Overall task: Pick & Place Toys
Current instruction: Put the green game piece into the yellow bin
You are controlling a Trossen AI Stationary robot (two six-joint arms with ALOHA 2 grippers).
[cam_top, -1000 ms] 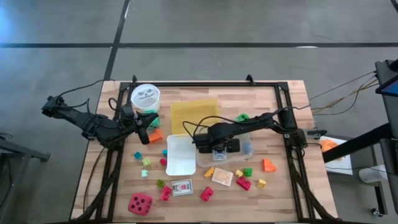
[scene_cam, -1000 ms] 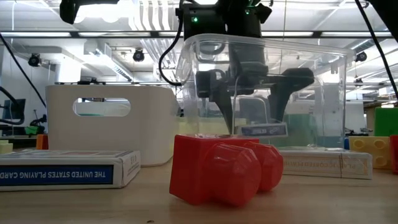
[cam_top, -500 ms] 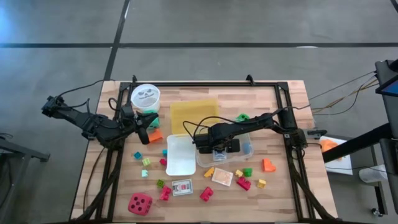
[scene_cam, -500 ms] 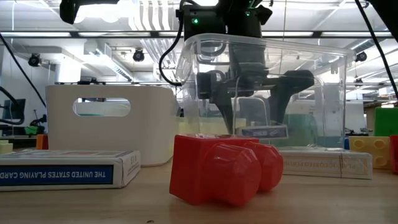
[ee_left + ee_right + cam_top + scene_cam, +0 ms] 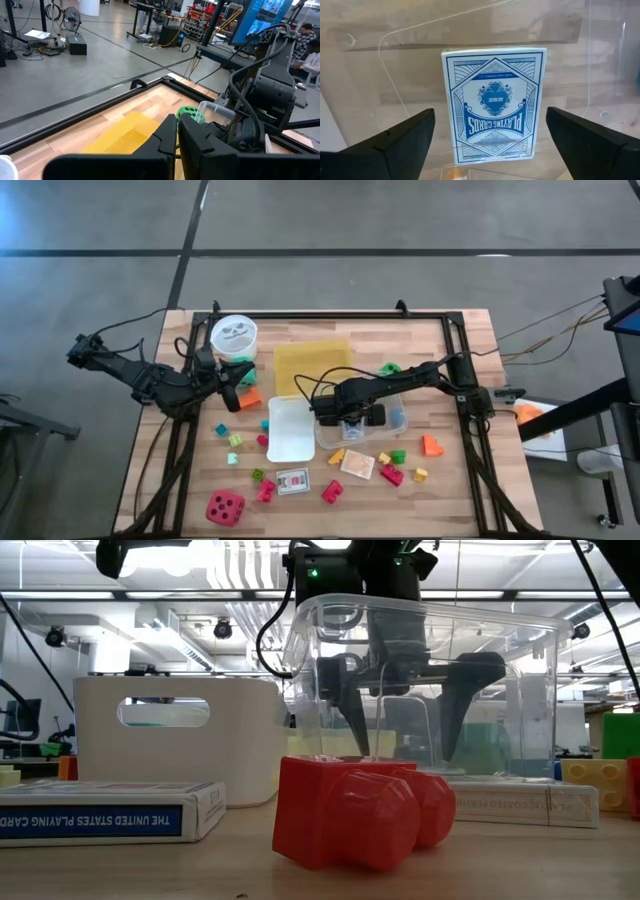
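Currently R end effector (image 5: 405, 745) sits inside the clear plastic box (image 5: 395, 418) near table centre, its two dark, tapered fingers (image 5: 395, 142) spread wide apart w/ nothing between them touching. Blue card pack (image 5: 494, 105), flat rectangular w/ ornate printed back, lies on the transparent box floor between the fingers, free of both. L end effector (image 5: 234, 392) waits at the table's left side beside an orange block (image 5: 249, 396); its fingers (image 5: 165, 137) are pressed together, empty. Wood-slat table (image 5: 455, 480) w/ black frame. White round cup (image 5: 233, 334) near back-left corner; flat yellow tray (image 5: 312, 363) behind the box; white rounded bin (image 5: 290, 429) just left of the box. Loose toys along the front: red dotted die (image 5: 225, 507), second card pack (image 5: 293, 481), glossy red moulded block (image 5: 350, 812) w/ faceted studs, small yellow, green, orange blocks approx. front-right. Green perforated piece (image 5: 389, 368) behind the R arm.
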